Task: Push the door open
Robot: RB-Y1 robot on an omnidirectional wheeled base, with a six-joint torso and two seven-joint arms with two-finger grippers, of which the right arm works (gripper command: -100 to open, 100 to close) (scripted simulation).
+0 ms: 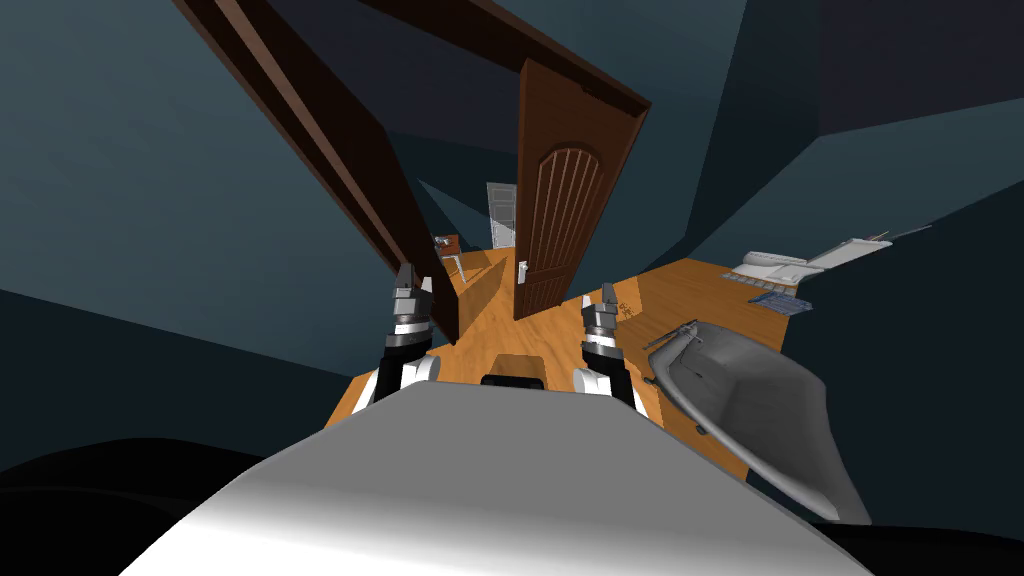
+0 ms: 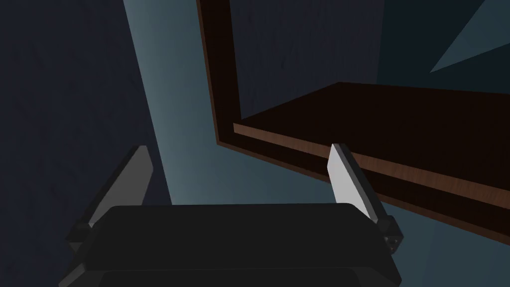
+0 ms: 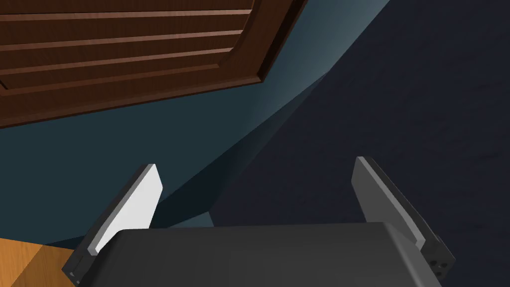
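The right leaf of a dark brown panelled double door (image 1: 555, 220) stands shut ahead of me, with a pale handle (image 1: 522, 270) on its edge; the left leaf is open. Its dark brown frame (image 1: 330, 150) runs up the left side. My left gripper (image 1: 411, 278) is open, held up beside the frame's post, and the left wrist view looks at the frame's upper corner (image 2: 226, 134). My right gripper (image 1: 606, 296) is open too, a short way right of the door's lower part. The door's panelled face (image 3: 124, 55) lies beyond the right gripper (image 3: 256, 192), and nothing is between either pair of fingers.
A grey bathtub (image 1: 760, 400) stands close on my right on the orange wood floor (image 1: 500, 320). A white toilet (image 1: 790, 265) and a small mat (image 1: 780, 300) lie further right. Through the doorway are a small brown table (image 1: 448, 248) and a far white door (image 1: 501, 215).
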